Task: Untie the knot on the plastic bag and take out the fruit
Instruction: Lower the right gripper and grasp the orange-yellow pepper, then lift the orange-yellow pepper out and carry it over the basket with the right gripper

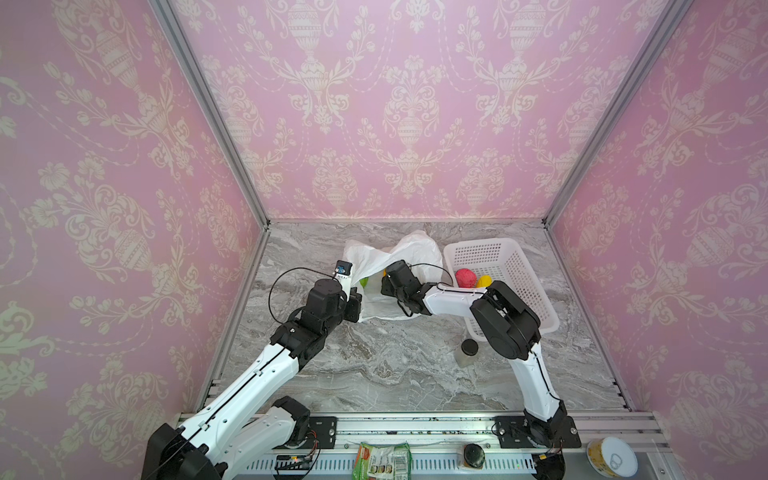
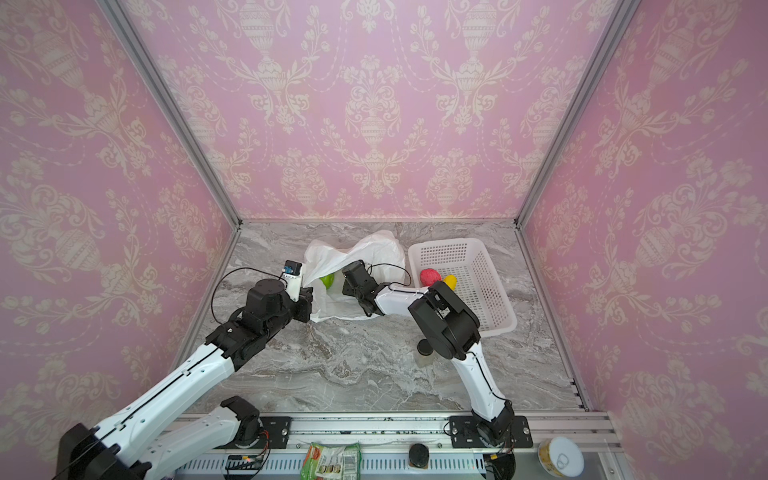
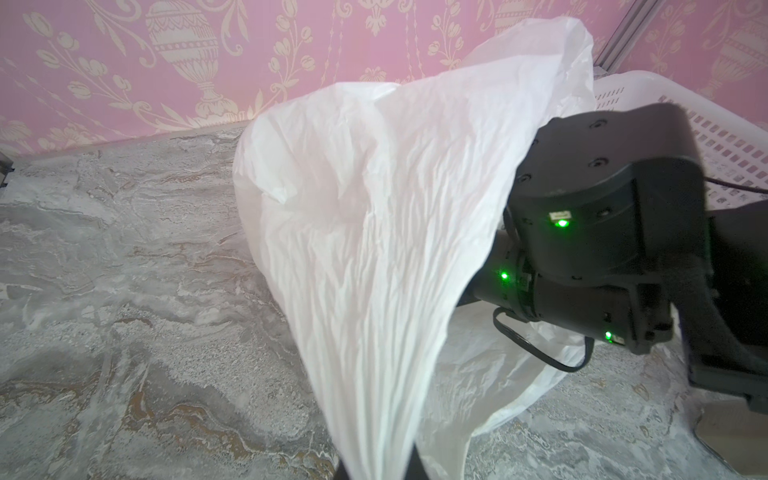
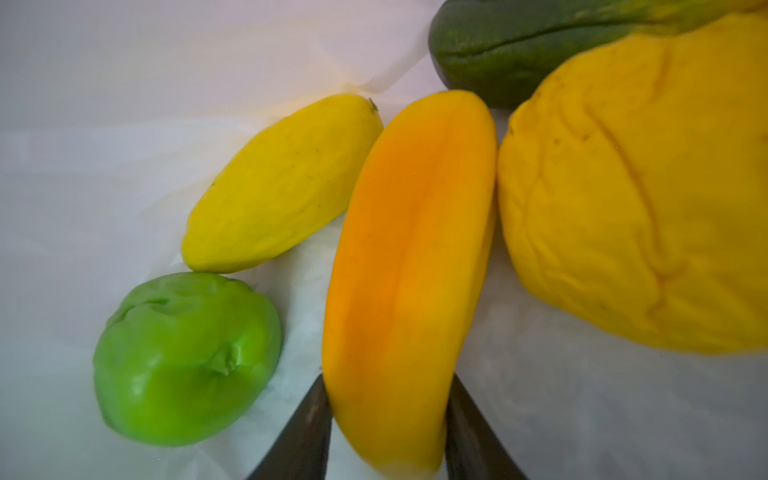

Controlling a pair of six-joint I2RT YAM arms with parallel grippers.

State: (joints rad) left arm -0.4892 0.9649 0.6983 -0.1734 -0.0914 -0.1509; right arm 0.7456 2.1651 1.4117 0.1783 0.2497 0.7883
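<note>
the plastic bag [image 1: 399, 249] lies near the middle of the counter's [image 1: 374, 365] far edge. it is thin, white, translucent and finely crinkled, and its mouth gapes toward the near edge in both top views. the left gripper [image 3: 376, 473] is pinched tight on a gathered fold of the bag's film, which fans up from its tips in long pleats like a tent above the grey, marble-veined counter. the right gripper [image 4: 386, 378] reaches inside the bag, and its dark, tapered fingers [image 4: 307, 428] press against both sides of an orange oblong [image 4: 407, 257], smooth and matte with a shallow crease along its length. more fruit lies on the bag's floor: a yellow oblong [image 4: 282, 183] with a pointed end lies just beside the orange one. a green apple [image 4: 187, 357], glossy and dented, touches the yellow oblong's blunt end. a yellow round one [image 4: 636, 187] with wrinkled skin rests against the orange oblong's other side, and a dark green fruit [image 4: 540, 45] is only partly in view. the white perforated basket [image 1: 519, 266], rigid and rectangular, sits along the counter's right edge near the far right corner, just beside the bag. in it rest a bumpy pink-red fruit [image 1: 465, 277] and a small yellow fruit [image 1: 484, 281], side by side. a clear jar [image 1: 468, 352] with a black lid stands upright by the basket's near end.
</note>
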